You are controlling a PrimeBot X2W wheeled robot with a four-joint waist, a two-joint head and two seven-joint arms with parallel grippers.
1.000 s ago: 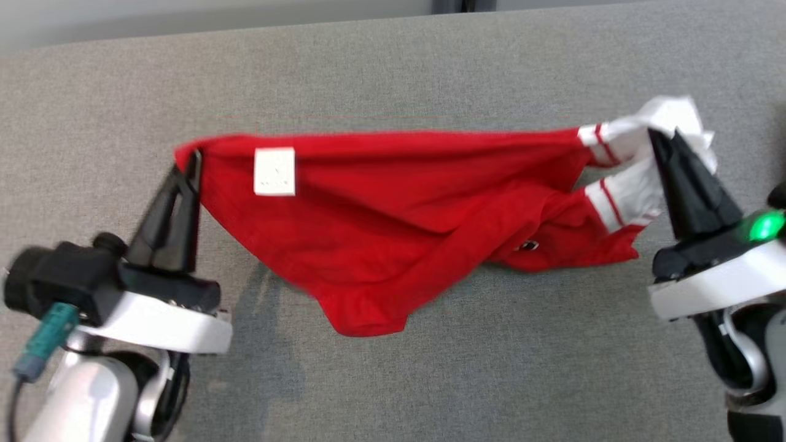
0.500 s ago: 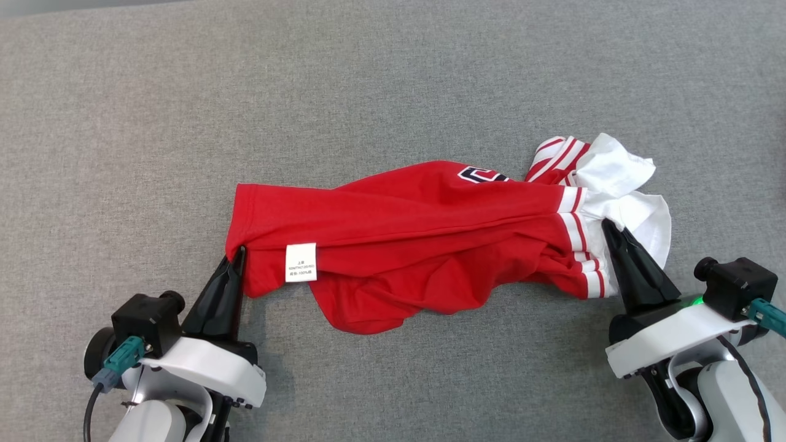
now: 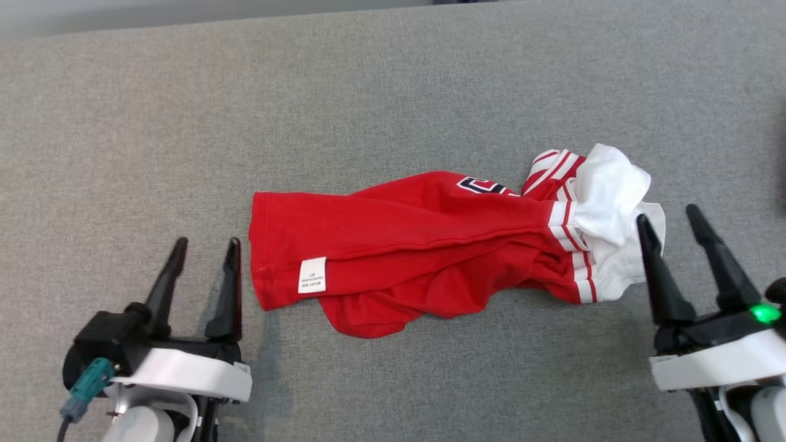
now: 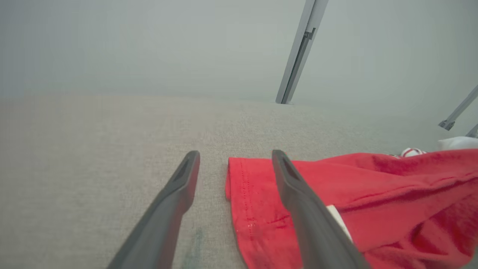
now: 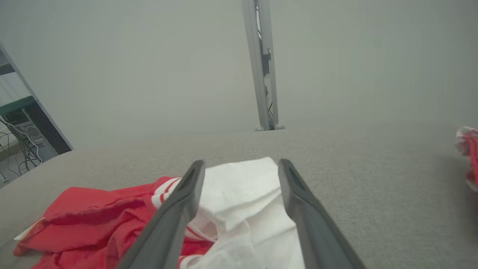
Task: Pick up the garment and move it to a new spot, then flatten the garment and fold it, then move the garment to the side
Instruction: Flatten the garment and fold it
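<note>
Left claw [image 3: 207,241] beside garment [image 3: 417,239], right claw [image 3: 667,213] at opposite end.

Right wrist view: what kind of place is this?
Probably a lab or workshop: a grey fabric-covered table, a bare metal post standing behind it, and tangled cables at far left.

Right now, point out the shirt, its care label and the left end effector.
shirt [image 3: 417,215], head view, red body.
care label [image 3: 312,275], head view, its middle.
left end effector [image 3: 207,241], head view, midway between fingertips.
</note>
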